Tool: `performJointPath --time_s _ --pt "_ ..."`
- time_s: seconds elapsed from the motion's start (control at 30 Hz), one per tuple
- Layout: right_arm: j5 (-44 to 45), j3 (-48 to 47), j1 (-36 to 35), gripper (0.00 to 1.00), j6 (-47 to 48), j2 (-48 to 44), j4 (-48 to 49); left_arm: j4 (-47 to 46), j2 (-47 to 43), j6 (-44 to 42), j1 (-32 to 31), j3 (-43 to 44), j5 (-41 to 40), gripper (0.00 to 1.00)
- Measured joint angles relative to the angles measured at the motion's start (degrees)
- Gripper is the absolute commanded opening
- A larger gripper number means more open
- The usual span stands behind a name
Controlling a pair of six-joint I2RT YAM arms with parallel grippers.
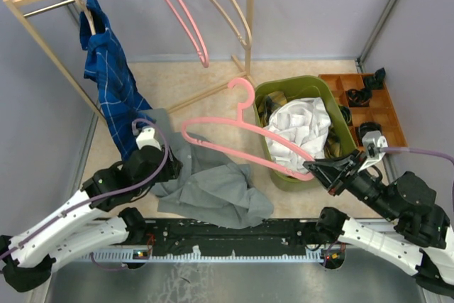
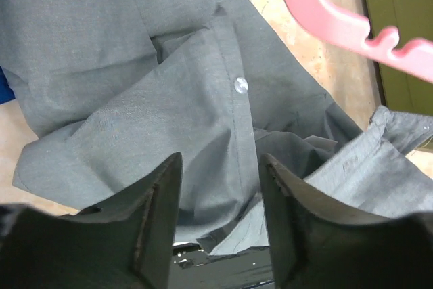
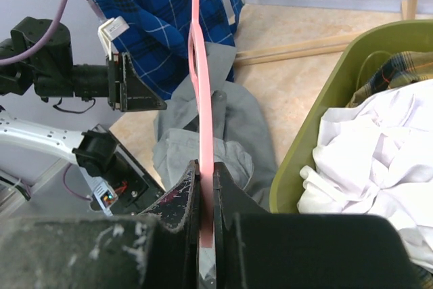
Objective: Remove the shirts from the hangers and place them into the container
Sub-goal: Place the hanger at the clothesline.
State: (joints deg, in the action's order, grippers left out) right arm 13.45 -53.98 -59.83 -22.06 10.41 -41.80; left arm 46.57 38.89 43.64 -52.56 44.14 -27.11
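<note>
The right tool (image 3: 206, 174) is clamped on one end of the thin, rigid pink plastic hanger (image 3: 197, 32). Its long curved arm reaches toward 9 o'clock over the limp, matte grey button-up shirt (image 2: 135, 99), crumpled on the bench (image 1: 198, 83) at 6 o'clock — a swing could hook its folds. The left tool (image 2: 220, 187) hovers above that shirt, jaws apart, gripping nothing; a shallow pinch might catch one layer only. The olive-green plastic basin (image 3: 308, 140) sits at 3 o'clock.
</note>
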Motion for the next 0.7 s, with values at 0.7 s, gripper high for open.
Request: performJointPath --time_s 0.7 --pt "-3.8 6.7 0.0 0.0 13.2 15.8 28.2 -3.1 -3.2 -9.5 0.0 -1.3 0.2 0.99"
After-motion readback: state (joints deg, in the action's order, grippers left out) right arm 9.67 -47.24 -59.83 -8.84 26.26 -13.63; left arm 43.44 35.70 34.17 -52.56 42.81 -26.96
